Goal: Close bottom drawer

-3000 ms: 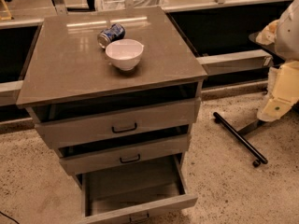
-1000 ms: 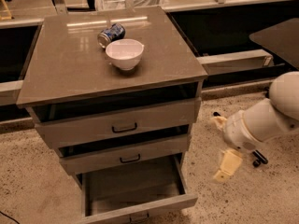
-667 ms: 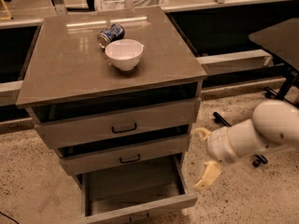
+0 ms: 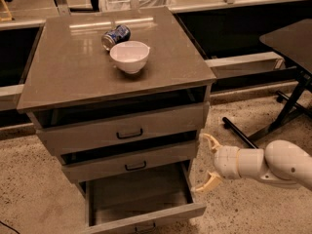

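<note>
The cabinet (image 4: 73,77) has its bottom drawer (image 4: 141,196) pulled far out, low near the floor. I judge this is the approach step: next I must go before its front panel and push inward. My arm (image 4: 275,167) reaches in horizontally from the right. The gripper (image 4: 200,163) is just beside the drawer's right side, spread wide and holding nothing.

The bottom drawer (image 4: 140,193) has its front running off the lower edge, so only the top of its handle (image 4: 145,226) shows. The gripper (image 4: 201,163) sits just right of that drawer. Its arm (image 4: 273,165) is cut off at the right edge. The can (image 4: 115,35) has a label too blurry to read.
</note>
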`<state>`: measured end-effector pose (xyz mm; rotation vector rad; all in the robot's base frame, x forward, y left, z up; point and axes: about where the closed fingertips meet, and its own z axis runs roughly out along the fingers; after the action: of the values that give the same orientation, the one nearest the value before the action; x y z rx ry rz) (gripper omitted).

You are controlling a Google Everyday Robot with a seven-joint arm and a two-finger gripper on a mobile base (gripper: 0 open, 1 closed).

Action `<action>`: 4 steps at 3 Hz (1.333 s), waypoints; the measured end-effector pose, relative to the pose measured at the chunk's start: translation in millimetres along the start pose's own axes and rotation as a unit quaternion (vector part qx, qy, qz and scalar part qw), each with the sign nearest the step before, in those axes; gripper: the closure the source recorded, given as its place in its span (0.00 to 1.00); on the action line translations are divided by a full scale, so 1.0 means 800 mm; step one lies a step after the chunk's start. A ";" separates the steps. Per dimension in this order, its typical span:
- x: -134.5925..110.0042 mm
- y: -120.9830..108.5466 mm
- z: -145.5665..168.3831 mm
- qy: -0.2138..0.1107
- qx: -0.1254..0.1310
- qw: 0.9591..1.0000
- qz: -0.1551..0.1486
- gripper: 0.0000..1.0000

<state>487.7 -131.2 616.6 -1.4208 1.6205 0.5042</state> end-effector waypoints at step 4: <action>0.235 0.032 0.107 0.044 -0.004 0.996 -0.075 0.00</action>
<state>505.2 -164.7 411.9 -1.5747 1.5671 0.3661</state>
